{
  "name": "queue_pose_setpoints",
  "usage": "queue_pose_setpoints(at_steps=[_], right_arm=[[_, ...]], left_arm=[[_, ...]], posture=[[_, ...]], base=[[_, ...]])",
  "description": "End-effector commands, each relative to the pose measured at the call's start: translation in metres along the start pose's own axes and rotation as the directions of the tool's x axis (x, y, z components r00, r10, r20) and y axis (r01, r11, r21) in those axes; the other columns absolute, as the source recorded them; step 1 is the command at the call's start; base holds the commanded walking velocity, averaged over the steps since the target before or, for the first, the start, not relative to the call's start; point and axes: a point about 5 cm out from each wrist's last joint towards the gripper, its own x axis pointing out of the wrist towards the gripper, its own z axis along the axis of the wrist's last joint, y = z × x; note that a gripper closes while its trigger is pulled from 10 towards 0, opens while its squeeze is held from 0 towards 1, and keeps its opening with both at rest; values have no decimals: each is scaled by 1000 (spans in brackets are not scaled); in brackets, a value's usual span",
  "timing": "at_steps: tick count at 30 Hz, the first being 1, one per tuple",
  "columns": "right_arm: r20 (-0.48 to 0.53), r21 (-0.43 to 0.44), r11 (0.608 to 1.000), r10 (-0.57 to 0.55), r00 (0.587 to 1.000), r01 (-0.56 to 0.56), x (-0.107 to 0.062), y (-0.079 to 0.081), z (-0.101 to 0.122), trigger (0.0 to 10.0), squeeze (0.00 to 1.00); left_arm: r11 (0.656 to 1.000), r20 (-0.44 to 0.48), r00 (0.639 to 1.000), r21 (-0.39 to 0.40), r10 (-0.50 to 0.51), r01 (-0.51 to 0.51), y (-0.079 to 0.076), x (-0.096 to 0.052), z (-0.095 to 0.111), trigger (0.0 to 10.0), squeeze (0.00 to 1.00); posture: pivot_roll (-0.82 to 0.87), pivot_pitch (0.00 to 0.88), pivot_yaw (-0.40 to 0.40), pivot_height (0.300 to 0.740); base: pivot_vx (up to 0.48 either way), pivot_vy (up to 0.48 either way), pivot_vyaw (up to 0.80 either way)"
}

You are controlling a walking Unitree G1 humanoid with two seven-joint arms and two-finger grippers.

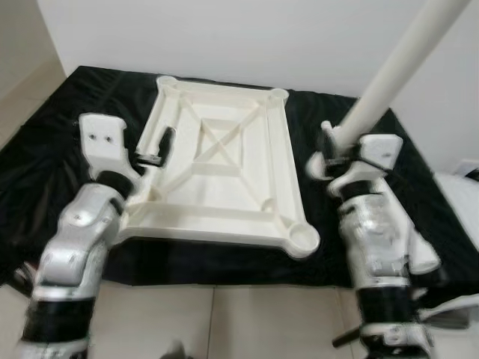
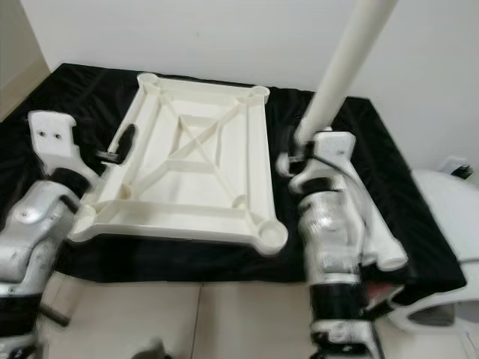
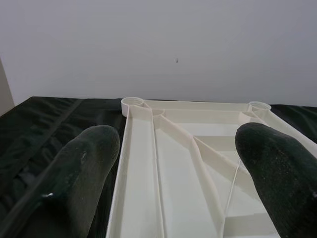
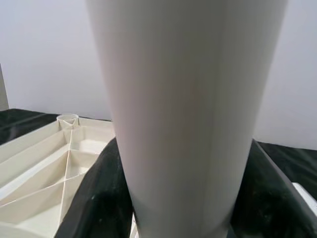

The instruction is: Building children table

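- The table top (image 1: 224, 172) lies upside down on the black cloth (image 1: 45, 172), with its ribs and its round corner sockets facing up; you see it in the middle of the cloth, close to the white wall (image 1: 224, 37).
- Your left gripper (image 1: 161, 149) is at the left long edge of the table top. Its two black fingers (image 3: 84, 168) stand apart, one on the outer side of the edge rail and one over the inside, and they do not press on it.
- Your right gripper (image 1: 333, 153) is to the right of the table top, above the cloth and apart from the table top. It is clamped on the white table leg (image 1: 397, 71).
- The table leg is a thick round tube. It rises from the right gripper in a slant, up and away from the table top, and it goes out of the picture at the top.
- The near right socket (image 1: 303, 238) of the table top is open, with nothing in it.
- Near you, beyond the edge of the cloth, the floor (image 1: 224, 321) is of pale tiles.
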Motion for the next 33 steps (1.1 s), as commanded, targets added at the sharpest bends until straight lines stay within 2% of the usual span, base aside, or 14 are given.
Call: queue_pose_setpoints(at_steps=[1,7,9,10,12,15,18,21,23,25,30,32,33], right_arm=[[-1,-15,999,-34,999,34,-3,-11,0,10000,0],[-3,-16,1000,-26,1000,26,-2,-10,-1,10000,0],[-4,-20,1000,-15,1000,15,-1,-9,-1,10000,0],[-4,-20,1000,-15,1000,15,-1,-9,-1,10000,0],[-5,-28,1000,-13,1000,13,0,-11,-1,10000,0],[-4,-30,999,-14,1000,13,1,-11,0,10000,0],[4,-45,999,-18,1000,19,2,-15,2,10000,0],[6,-47,999,-21,1000,21,2,-16,3,10000,0],[8,-53,998,-26,1000,27,2,-19,4,10000,0],[9,-55,998,-27,1000,27,2,-20,4,10000,0],[2,-55,998,-33,999,33,-1,-24,4,10000,0],[1,-55,998,-33,999,33,-1,-24,4,10000,0],[-2,-60,998,-34,999,34,-3,-25,3,10000,0]], left_arm=[[999,13,999,-24,-35,36,-8,0,2,10000,0],[998,24,997,4,-70,70,-11,0,3,10000,0],[991,12,991,29,-132,131,-17,-2,0,10000,0],[991,12,991,29,-132,131,-17,-2,0,10000,0],[977,-1,978,44,-210,209,-28,-3,-1,10000,0],[971,-3,972,49,-236,236,-32,-3,-1,10000,0],[927,-18,928,49,-372,372,-54,-3,-1,10000,0],[911,-19,912,53,-409,410,-59,-4,-1,10000,0],[877,-43,880,71,-473,475,-69,-2,-5,10000,0],[866,-53,870,80,-490,493,-72,-1,-7,10000,0],[798,-101,808,127,-580,589,-90,2,-22,10000,0],[789,-107,800,132,-591,600,-92,1,-24,10000,0],[754,-123,765,134,-632,644,-98,-2,-28,10000,0]], posture=[[9,41,-47,740],[10,42,-47,740],[10,46,-47,740],[10,46,-47,740],[11,51,-45,740],[11,51,-45,740],[10,54,-44,740],[8,54,-41,740],[4,53,-38,740],[3,54,-37,740],[-13,52,-27,740],[-13,52,-27,740],[-21,52,-23,740]], base=[[0,0,0],[0,0,0],[0,0,0],[0,0,0],[0,0,0],[0,0,0],[0,0,0],[0,0,0],[0,0,0],[0,0,0],[0,0,0],[0,0,0],[0,0,0]])
